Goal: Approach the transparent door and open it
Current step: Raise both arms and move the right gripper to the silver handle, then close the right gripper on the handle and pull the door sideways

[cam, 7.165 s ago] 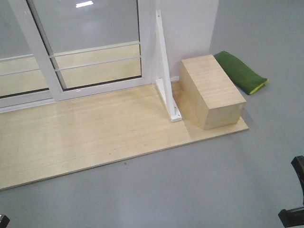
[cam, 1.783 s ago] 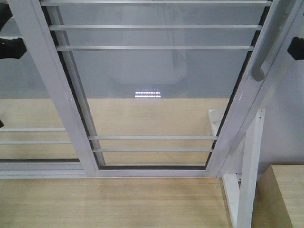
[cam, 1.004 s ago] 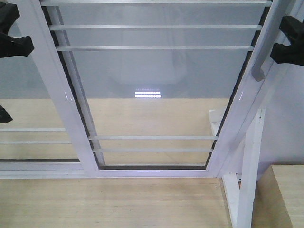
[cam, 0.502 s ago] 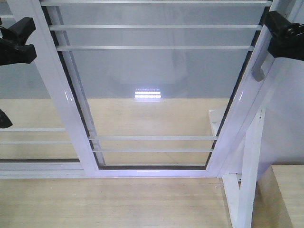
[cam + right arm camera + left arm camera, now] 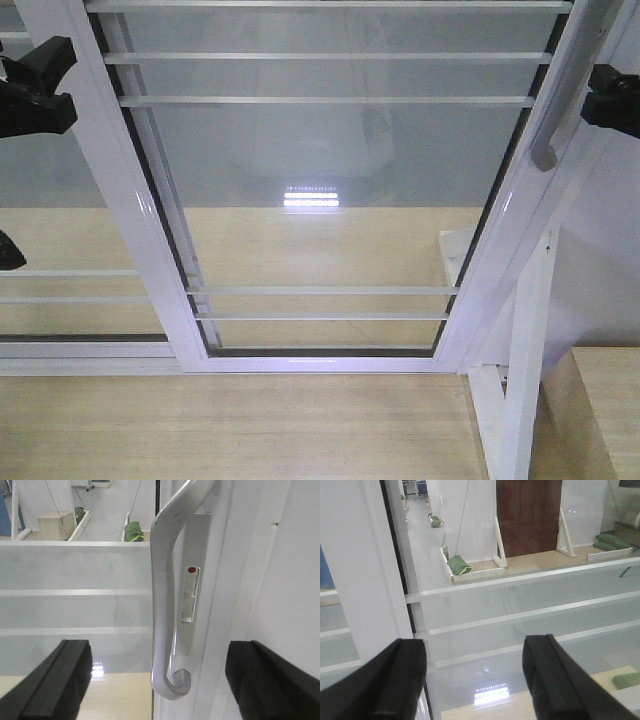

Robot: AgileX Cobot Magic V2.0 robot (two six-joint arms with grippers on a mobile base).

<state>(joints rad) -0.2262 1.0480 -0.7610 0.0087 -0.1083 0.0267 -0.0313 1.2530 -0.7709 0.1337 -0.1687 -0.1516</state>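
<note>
The transparent door [image 5: 330, 180] fills the front view: clear glass in a white frame with thin horizontal white bars. Its curved grey pull handle [image 5: 565, 95] runs down the right frame edge. In the right wrist view the handle [image 5: 165, 605] and lock plate [image 5: 189, 592] stand between my open right gripper's [image 5: 157, 680] fingers, a little ahead of them. The right gripper [image 5: 615, 100] shows at the front view's right edge, just right of the handle. My left gripper [image 5: 35, 90] is open and empty before the left frame post; in the left wrist view it [image 5: 475, 680] faces the glass.
A white-framed glass panel without a handle [image 5: 60, 260] stands at left. A white angled brace [image 5: 525, 370] and a wooden box [image 5: 600, 415] stand at lower right. A light wood floor board [image 5: 250, 430] lies before the door.
The base drove up from a far view of the platform to close before the door. The right gripper moved up toward the handle, then in the last second shifted right and lower.
</note>
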